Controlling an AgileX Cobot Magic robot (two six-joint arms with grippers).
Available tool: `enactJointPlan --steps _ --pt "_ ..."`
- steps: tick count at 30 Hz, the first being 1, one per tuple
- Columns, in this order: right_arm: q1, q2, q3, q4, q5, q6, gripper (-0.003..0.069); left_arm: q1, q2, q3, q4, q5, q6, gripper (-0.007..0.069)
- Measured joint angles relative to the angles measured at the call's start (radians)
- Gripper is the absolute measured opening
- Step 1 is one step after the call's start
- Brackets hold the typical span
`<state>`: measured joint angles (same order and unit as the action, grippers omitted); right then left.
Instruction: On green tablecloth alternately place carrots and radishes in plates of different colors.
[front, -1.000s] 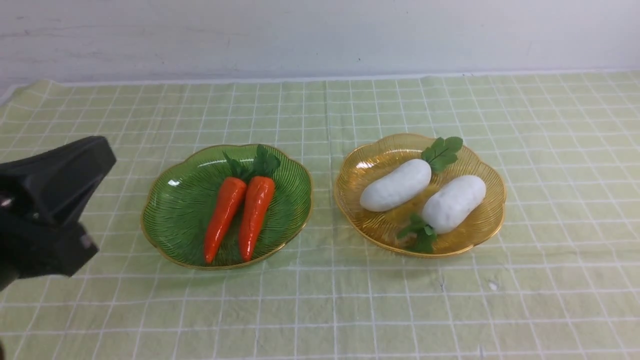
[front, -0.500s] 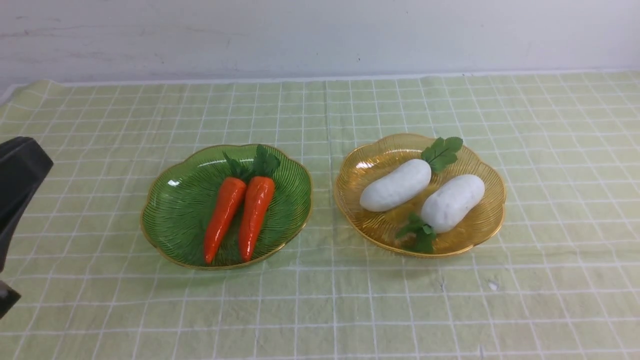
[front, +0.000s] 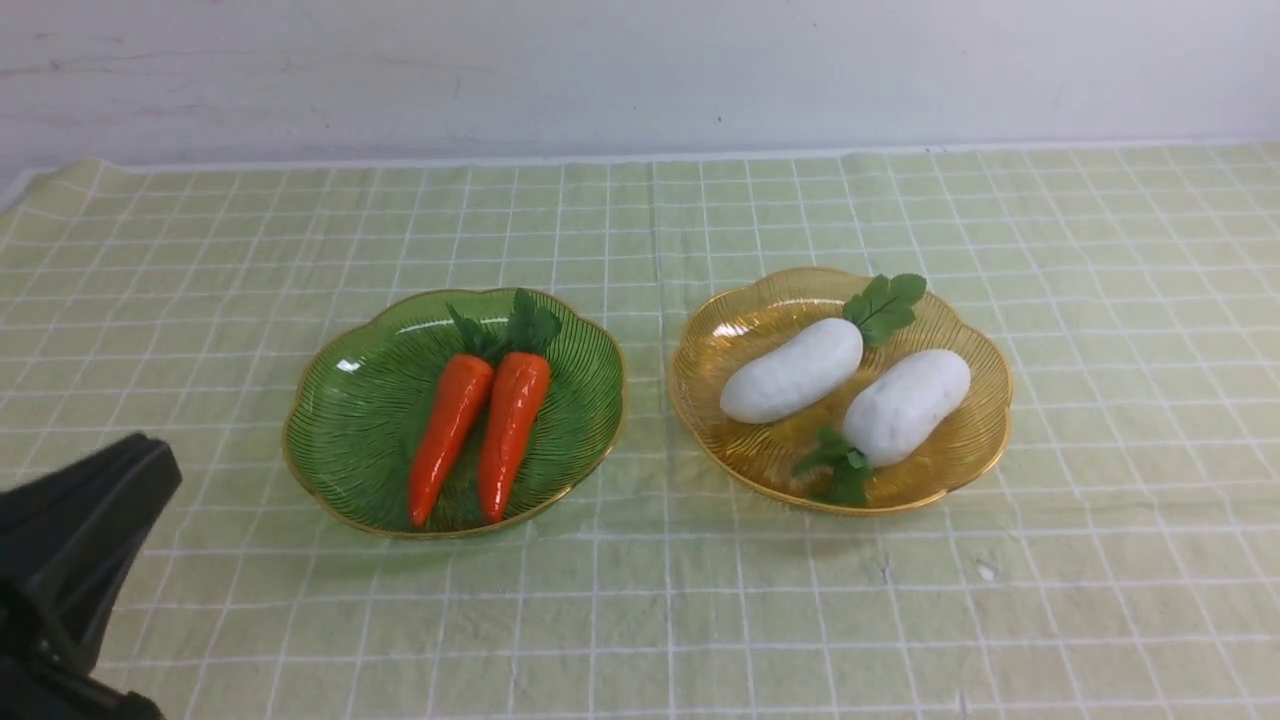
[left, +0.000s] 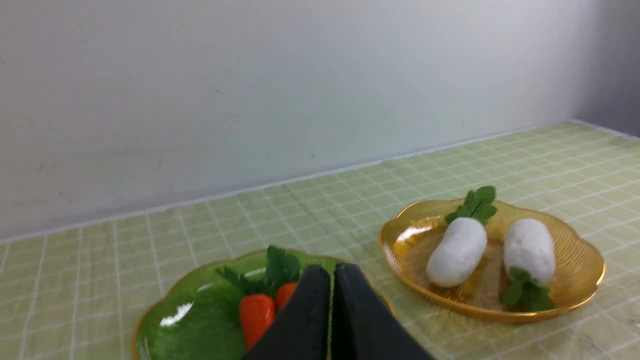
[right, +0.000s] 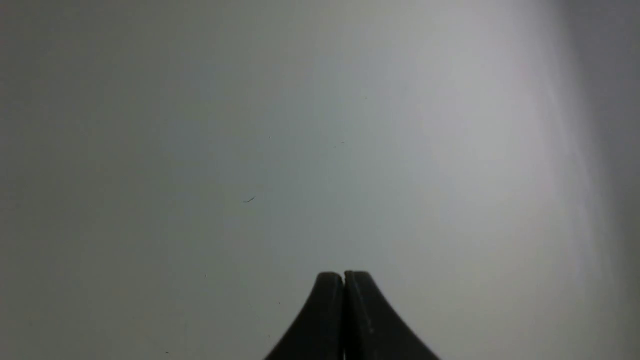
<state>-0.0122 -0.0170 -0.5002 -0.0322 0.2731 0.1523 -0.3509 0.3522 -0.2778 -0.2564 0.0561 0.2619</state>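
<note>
Left gripper (left: 332, 272) high at the near left, jaws pressed together, empty; right gripper (right: 344, 277) likewise closed, empty.

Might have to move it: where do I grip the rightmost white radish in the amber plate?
Take the matte white oblong radish across its middle, from above. It lies flat and diagonal, and the raised rim of the ribbed amber plastic plate would block a side approach.

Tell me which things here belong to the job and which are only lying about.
Belong to the job:
carrots
radishes
green plate
yellow plate
tablecloth

Not part of it:
white wall behind the table
</note>
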Motion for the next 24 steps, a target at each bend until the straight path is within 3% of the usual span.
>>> enactJointPlan --steps 5,8,16,24 --pt "0.000 0.000 0.000 0.000 0.002 0.000 -0.0015 0.158 -0.140 0.189 0.101 -0.008 -0.181 -0.0008" --pt "0.000 0.000 0.000 0.000 0.002 0.000 -0.0015 0.238 -0.232 0.280 0.152 0.007 -0.218 -0.0008" --pt "0.000 0.000 0.000 0.000 0.007 0.000 -0.0015 0.266 -0.362 0.307 0.282 0.303 -0.166 -0.0008" --pt "0.000 0.000 0.000 0.000 0.010 -0.001 -0.0015 0.307 -0.362 0.306 0.286 0.330 -0.175 -0.0008"
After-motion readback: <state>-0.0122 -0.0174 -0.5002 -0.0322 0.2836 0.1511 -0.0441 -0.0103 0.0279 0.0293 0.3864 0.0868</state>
